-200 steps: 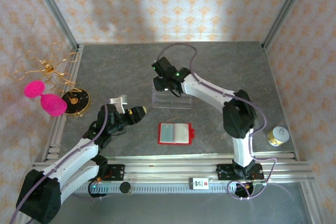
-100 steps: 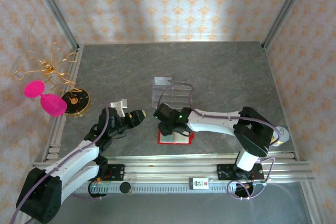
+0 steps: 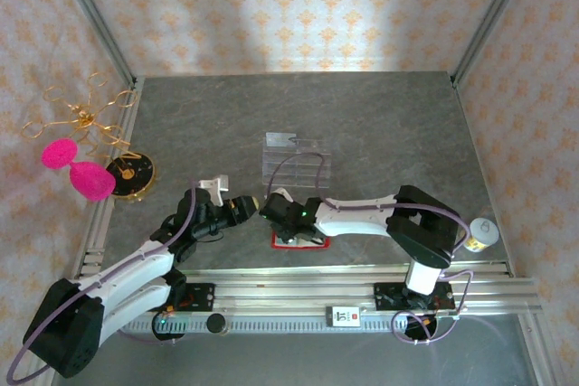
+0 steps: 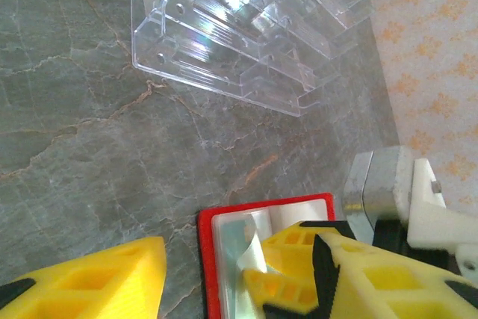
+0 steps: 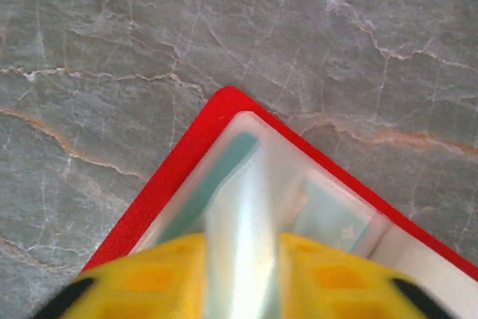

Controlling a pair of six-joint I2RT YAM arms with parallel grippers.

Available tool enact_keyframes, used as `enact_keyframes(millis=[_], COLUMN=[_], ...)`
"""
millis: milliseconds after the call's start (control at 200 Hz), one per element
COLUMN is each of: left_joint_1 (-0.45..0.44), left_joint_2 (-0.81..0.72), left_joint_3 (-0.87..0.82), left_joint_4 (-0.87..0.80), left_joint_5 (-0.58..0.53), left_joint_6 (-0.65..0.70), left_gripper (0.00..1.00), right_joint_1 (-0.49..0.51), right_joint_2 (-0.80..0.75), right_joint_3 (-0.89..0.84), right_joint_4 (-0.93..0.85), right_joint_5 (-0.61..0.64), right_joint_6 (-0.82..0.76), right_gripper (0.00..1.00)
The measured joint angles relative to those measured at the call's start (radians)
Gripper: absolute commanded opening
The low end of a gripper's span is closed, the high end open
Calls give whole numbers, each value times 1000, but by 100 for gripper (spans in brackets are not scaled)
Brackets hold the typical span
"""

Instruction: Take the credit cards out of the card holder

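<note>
Right tool (image 5: pixel 240 268) pinches a whitish-grey plastic card (image 5: pixel 243 199) in the small red folding wallet (image 5: pixel 179 160); left tool (image 3: pixel 246 206) gapes at its nine o'clock.

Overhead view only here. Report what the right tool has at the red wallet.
Observer: Right wrist view: the right tool pinches a pale strip rising from the wallet; card or sleeve, I cannot tell.
Operator: Say what is inside.
Observer: A teal card lies flat inside the wallet.
Operator: Check the left tool.
Observer: Left wrist view: the left tool is open, and the wallet's red corner shows in its gap.
</note>
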Motion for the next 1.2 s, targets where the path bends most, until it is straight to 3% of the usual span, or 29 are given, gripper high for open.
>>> enact_keyframes(millis=[60,210,390,561,756,881,926,1201], left_joint_1=[-10,-60,-122,-152,-186,-195,-200,-241], left_joint_2=[5,40,140,227,338,417,441,489], left_joint_3=[0,0,0,0,34,69,84,142], left_joint_4=[2,23,86,139,173,182,180,178], left_joint_5=[-3,-10,-12,-13,-13,-8,-2,42], left_joint_6=[-3,-16,-35,-47,-50,-39,-35,-20], left_gripper=[50,38,15,3,1,4,5,17], right_joint_1=[-3,-3,-3,-3,-3,-3,-3,-23], right_joint_2=[0,-11,-66,-108,-124,-157,-181,-413], right_joint_3=[-1,-26,-106,-150,-179,-210,-224,-306], right_joint_4=[4,68,180,259,315,343,349,349], right_joint_5=[12,13,-8,-21,-29,-28,-21,108], right_joint_6=[7,31,58,67,84,115,113,189], right_gripper=[0,0,0,0,0,32,38,39])
